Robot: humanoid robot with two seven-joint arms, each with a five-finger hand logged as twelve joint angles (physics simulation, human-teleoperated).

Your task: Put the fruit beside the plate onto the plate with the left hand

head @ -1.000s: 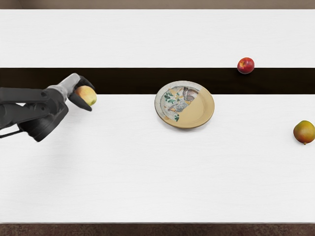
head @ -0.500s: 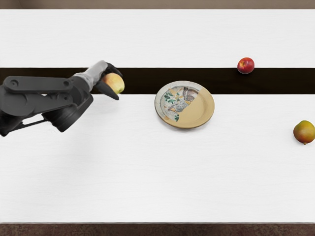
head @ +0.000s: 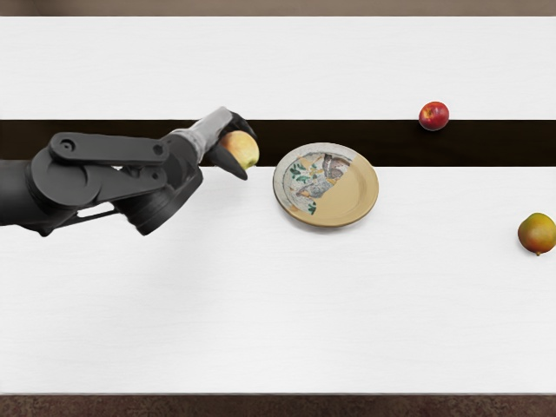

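The yellow fruit is held tight in the curled left hand. It has been carried much closer, now just beside the plate. Soon it can be set down there.

We see a white table crossed by a dark band. On it lie a patterned plate near the middle, a red fruit at the band's far edge, and a yellow-green fruit at the right edge.

Plate tan — half patterned; held fruit yellow-red; table white.
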